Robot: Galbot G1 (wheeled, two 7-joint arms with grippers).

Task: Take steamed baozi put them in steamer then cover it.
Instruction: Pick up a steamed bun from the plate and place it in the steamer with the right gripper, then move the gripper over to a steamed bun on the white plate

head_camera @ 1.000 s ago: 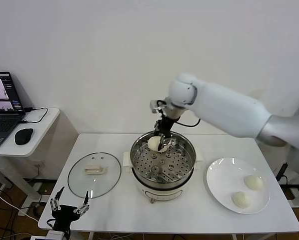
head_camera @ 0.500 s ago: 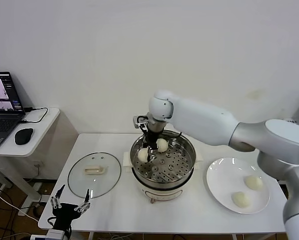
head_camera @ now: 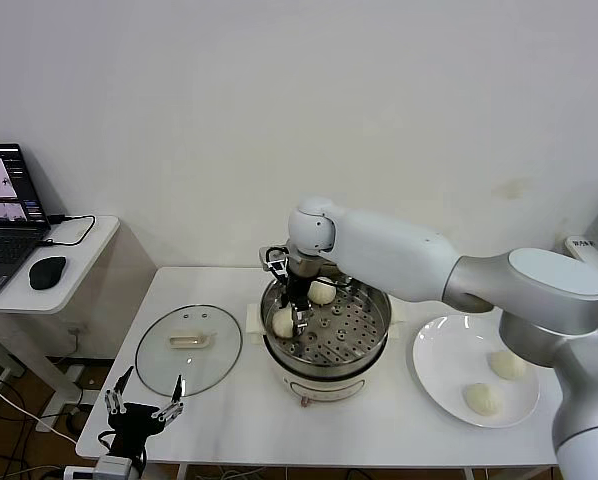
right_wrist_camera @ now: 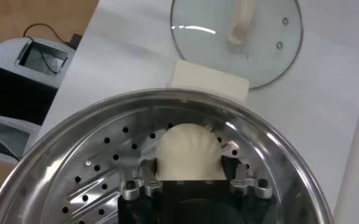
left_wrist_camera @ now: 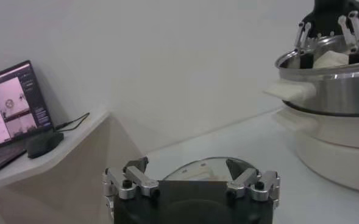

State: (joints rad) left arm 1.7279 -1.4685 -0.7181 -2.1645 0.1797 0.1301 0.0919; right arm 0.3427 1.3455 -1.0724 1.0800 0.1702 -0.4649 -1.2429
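Two small round creamy-white steamed baozi (head_camera: 283,322) lay on the perforated tray inside the round shiny stainless-steel steamer (head_camera: 371,345), one at its left side and one (head_camera: 322,292) towards the back; two more (head_camera: 508,364) sat on the flat white plate (head_camera: 438,357) to the right on the white counter (head_camera: 229,410). The right gripper (head_camera: 295,307) stood inside the pot directly over the left bun, its jaws spread wide to either side of it and gripping nothing. In the right wrist view that bun (right_wrist_camera: 188,152) rested on the tray between the parted jaws, smooth, softly domed, faintly pleated at the top. In my judgement the release was the step in hand; it would be done well by lifting straight up so neither jaw drags the soft dough, then clearing the steel rim before swinging towards the plate. The round clear glass cover (head_camera: 189,348) with its cream handle lay flat on the counter left of the steamer. The left gripper (head_camera: 139,408) waited low at the counter's near-left edge, jaws wide apart and empty
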